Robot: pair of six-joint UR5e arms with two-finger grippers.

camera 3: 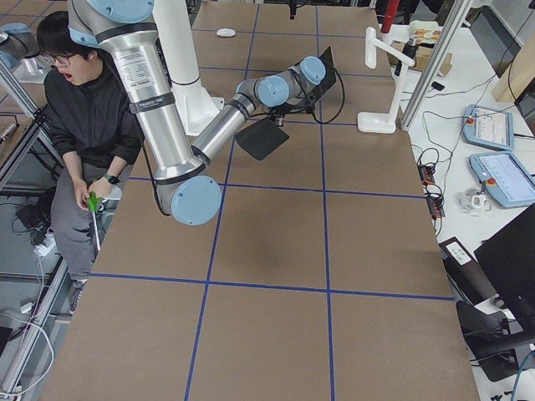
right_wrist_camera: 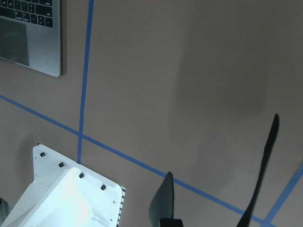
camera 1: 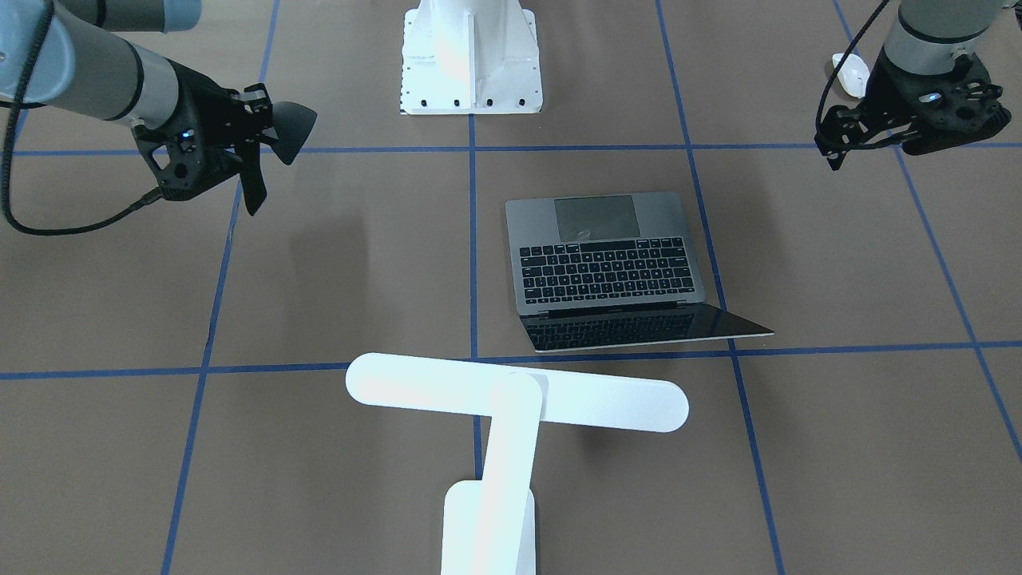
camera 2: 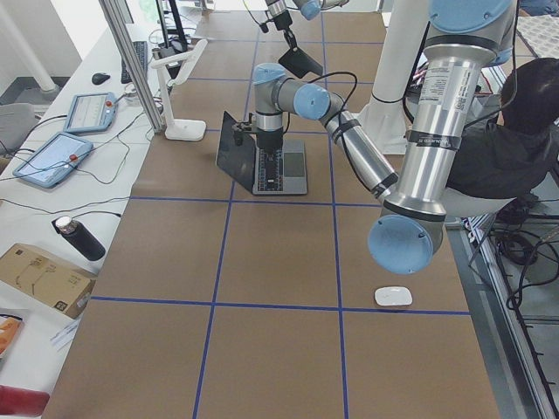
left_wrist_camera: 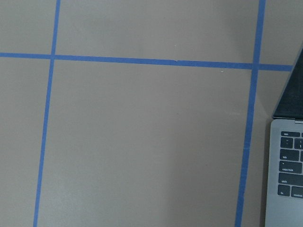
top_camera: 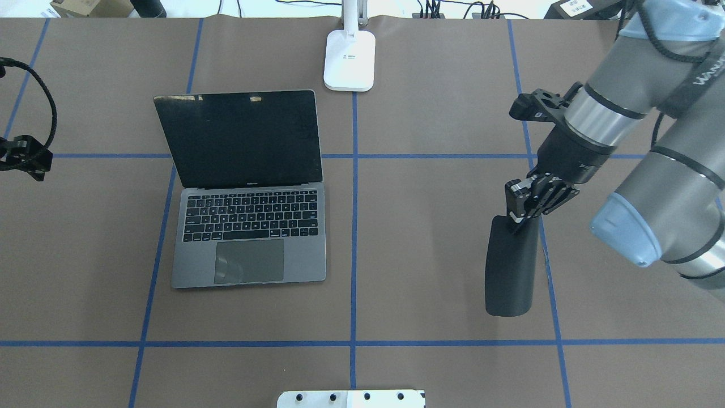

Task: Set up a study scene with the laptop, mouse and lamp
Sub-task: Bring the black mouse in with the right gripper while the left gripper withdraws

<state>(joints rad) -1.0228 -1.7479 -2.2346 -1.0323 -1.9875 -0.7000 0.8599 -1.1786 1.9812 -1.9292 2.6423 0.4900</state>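
Reading the counter: taken as a clock from the robot's side, with 12 at the far edge and the white pedestal (top_camera: 351, 398) at 6.
Mouse: the mouse (camera 2: 393, 296) lay at about 8, close to the robot's edge and well apart from the laptop, with nothing touching it.
Mouse handling: it looked light, smooth and rounded, so likely to slip; a low hold across its two long sides seemed soundest.
Right hand: the right hand (top_camera: 518, 218) hung at about 3, pinched narrow on the middle of a folded black mat (top_camera: 510, 272).
Mat handling: the mat looked thin and limp, so it would probably sag or swing when carried.
Laptop: the laptop (top_camera: 249, 226) sat at about 9, with the lid open and the trackpad toward 6.
Laptop handling: it was stiff and probably the heaviest piece, with a fragile glossy screen; the base edges were safer to hold than the lid.
Left hand: the left hand (camera 1: 942, 128) hovered at 9, outward of the laptop; it was wide open.
Lamp: the lamp (top_camera: 349, 59) stood upright at 12, with its base by the far edge.
Lamp handling: it was tall and likely top-heavy; the flat arm, low near the base, looked the steadiest hold.
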